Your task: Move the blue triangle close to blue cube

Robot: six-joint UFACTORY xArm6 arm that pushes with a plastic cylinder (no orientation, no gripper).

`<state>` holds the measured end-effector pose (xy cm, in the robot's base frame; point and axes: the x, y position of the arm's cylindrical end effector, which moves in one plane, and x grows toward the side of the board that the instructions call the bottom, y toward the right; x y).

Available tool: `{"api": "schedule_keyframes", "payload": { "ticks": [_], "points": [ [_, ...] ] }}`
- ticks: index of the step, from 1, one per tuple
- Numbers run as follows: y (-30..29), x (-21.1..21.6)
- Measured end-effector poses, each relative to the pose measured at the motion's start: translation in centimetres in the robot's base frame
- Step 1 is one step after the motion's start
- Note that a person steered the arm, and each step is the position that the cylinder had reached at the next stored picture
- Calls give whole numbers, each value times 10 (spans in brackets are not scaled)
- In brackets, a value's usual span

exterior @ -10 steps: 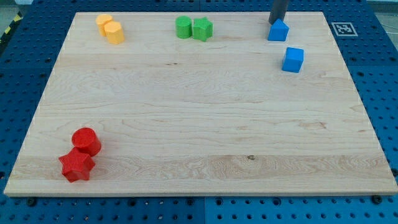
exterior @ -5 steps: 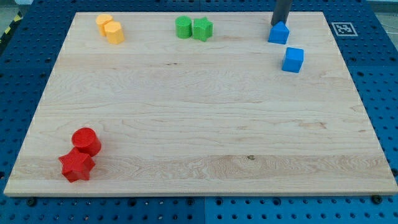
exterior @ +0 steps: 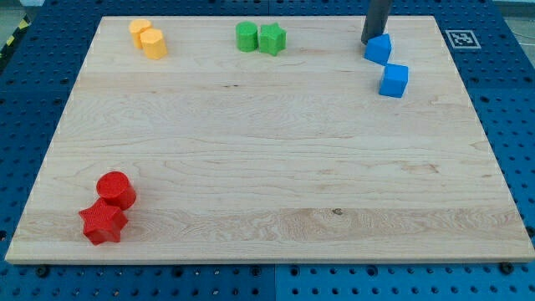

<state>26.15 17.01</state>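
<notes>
The blue triangle (exterior: 379,48) lies near the board's top right. The blue cube (exterior: 394,80) sits just below and slightly right of it, a small gap or near contact between them. My tip (exterior: 369,41) is the end of the dark rod coming down from the view's top; it rests against the triangle's upper left side.
The wooden board (exterior: 267,159) carries two orange blocks (exterior: 149,38) at the top left, a green cylinder (exterior: 246,36) and green star (exterior: 272,38) at top centre, a red cylinder (exterior: 116,189) and red star (exterior: 103,221) at bottom left. A marker tag (exterior: 461,38) sits at the top right corner.
My tip has pushed the blue triangle a little down and to the right, closing its gap to the blue cube. The cube has not moved.
</notes>
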Motion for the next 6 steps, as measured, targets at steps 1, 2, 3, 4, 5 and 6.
{"api": "schedule_keyframes", "payload": {
  "ticks": [1, 2, 3, 4, 5, 6],
  "points": [
    [0, 0],
    [7, 2],
    [15, 5],
    [33, 1],
    [47, 1],
    [66, 7]
  ]
}}
